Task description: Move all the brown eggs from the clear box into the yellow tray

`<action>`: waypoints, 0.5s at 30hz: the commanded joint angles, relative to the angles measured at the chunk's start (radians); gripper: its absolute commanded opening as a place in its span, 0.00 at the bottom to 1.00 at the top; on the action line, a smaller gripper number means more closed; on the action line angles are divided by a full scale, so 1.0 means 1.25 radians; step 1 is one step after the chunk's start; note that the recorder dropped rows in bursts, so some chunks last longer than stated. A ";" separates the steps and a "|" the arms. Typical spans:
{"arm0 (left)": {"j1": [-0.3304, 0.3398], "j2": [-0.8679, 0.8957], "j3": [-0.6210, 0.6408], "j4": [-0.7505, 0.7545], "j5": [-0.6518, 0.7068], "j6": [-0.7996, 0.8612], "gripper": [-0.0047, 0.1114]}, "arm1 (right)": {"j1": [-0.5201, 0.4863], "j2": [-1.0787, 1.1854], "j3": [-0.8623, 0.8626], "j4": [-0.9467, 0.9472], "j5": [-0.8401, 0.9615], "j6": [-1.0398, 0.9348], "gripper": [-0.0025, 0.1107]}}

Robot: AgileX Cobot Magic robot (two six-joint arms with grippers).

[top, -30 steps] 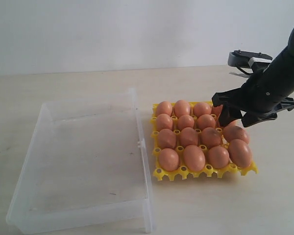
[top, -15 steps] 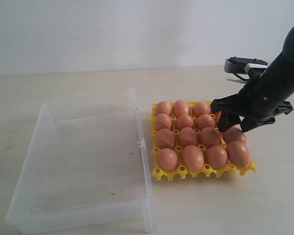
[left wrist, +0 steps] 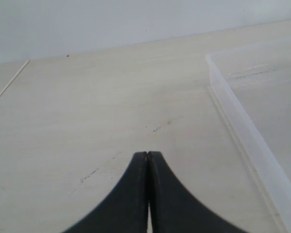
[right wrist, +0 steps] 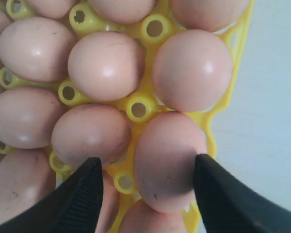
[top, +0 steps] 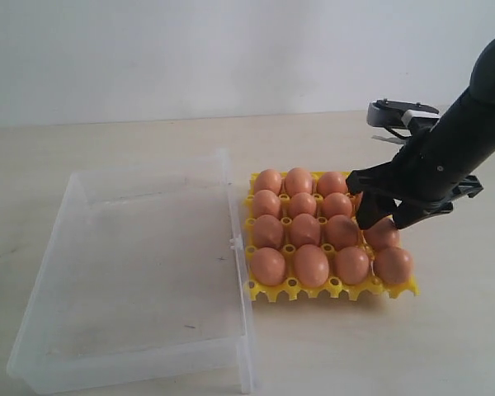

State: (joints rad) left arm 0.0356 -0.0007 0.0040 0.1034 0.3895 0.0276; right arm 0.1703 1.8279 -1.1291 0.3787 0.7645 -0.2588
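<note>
Pale wood tabletop, plain white wall behind.

Nearest: the clear box point(top: 140, 264) sits front-left with no egg showing in it. The left gripper point(left wrist: 148, 158) is parked over bare table beside the box wall, fingers pressed together on nothing.

Mid: the yellow tray point(top: 293, 289) lies just right of the box, close to its clasp side. The brown eggs point(top: 311, 264) fill every cell I can see. The far-right cells are partly hidden behind the arm in the exterior view.

Further: the right gripper point(top: 386, 221) hangs low over the tray's right-hand column. Its jaws are spread wide astride one egg point(right wrist: 167, 160) that is seated in an edge cell. One finger is at the egg's outer flank; the other stands off it, over the neighbouring egg. I read this as closing, not yet gripping.

Judgement: transfer looks essentially complete, and the right gripper is closing around a seated egg. The next move calls for a careful closing of the jaws, so neither finger drags the seated egg or clips its neighbour.
</note>
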 commanded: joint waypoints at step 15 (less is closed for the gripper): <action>-0.005 0.001 -0.003 -0.002 -0.007 -0.003 0.04 | 0.008 -0.234 0.041 0.049 -0.209 -0.003 0.49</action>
State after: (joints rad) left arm 0.0356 -0.0007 0.0040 0.1034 0.3895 0.0276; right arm 0.1733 1.6443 -1.1204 0.4177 0.6133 -0.2605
